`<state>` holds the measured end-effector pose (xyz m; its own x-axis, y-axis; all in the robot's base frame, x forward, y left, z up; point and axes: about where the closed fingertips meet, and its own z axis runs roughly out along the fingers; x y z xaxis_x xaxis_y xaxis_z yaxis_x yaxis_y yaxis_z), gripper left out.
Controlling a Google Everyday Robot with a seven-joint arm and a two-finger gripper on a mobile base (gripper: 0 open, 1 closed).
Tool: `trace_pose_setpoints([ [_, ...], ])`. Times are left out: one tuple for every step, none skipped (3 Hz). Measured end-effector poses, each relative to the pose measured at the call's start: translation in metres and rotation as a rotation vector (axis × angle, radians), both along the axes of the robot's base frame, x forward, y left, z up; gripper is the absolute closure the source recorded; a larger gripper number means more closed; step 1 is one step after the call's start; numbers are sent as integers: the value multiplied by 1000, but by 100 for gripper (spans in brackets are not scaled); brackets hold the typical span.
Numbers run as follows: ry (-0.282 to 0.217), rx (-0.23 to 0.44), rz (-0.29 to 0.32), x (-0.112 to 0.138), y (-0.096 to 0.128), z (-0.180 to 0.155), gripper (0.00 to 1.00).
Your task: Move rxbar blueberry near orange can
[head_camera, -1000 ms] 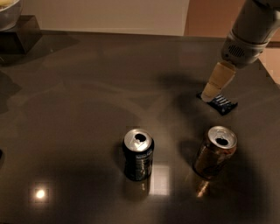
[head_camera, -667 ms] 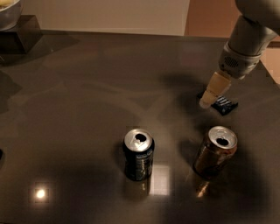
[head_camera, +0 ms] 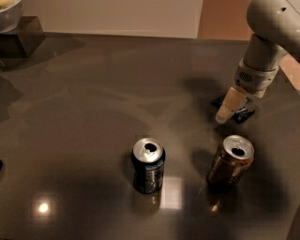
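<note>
The rxbar blueberry lies flat on the dark table at the right, a small dark blue bar partly hidden behind my gripper. My gripper hangs from the arm at the upper right, its pale tip just left of and over the bar. The orange can stands upright a short way in front of the bar, golden-brown with an open silver top. I cannot see whether the gripper touches the bar.
A dark blue-black can stands upright left of the orange can. A bowl sits on a dark block at the back left corner. The table's back edge meets a pale wall.
The gripper tip has come down and slightly left, toward the front of the table beside the bar. The bar and both cans have stayed in place.
</note>
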<state>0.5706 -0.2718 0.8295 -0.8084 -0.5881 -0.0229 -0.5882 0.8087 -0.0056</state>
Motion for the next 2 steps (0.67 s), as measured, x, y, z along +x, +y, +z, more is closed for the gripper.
trace_pose_setpoints([
  [32,15,-12,2,-2,-12,0],
  [44,22,-10,4,1,-16,16],
])
